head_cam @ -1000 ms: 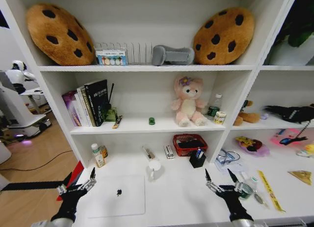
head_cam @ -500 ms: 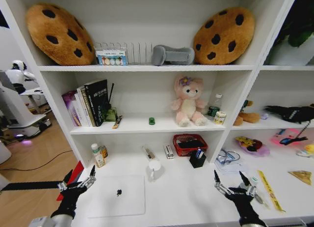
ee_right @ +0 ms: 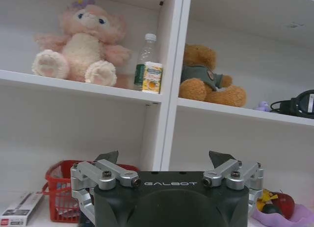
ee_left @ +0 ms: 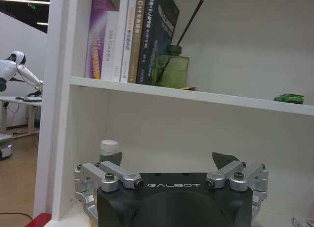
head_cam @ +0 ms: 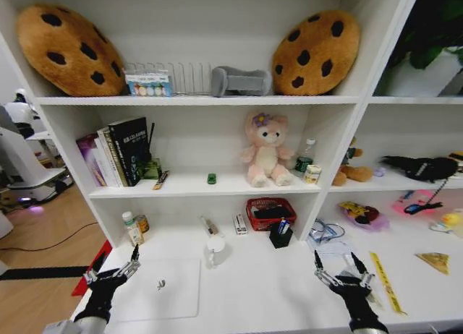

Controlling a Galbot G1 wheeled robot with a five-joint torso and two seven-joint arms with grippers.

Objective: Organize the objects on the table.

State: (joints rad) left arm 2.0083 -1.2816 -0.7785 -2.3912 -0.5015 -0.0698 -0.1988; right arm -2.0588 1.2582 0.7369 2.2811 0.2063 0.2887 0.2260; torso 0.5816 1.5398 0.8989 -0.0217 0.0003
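- The shelves [head_cam: 217,100] and the table [head_cam: 260,290] are seen by the head view from above and in front.
- The books [ee_left: 130,38] are faced closely from low down by the left wrist view.
- The pink plush toy [ee_right: 81,42], shared with the head view, is faced from below by the right wrist view.

Smooth white table [head_cam: 275,290], matt silver laptop [head_cam: 155,289] (metal-looking), fuzzy pink plush [head_cam: 265,150]

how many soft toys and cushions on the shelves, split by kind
Cookie cushions: 2, one at the left of the top shelf, one at its right.
Plush toys: 2, a pink bear in the middle bay and a brown bear in the bay to its right.
Total: 4
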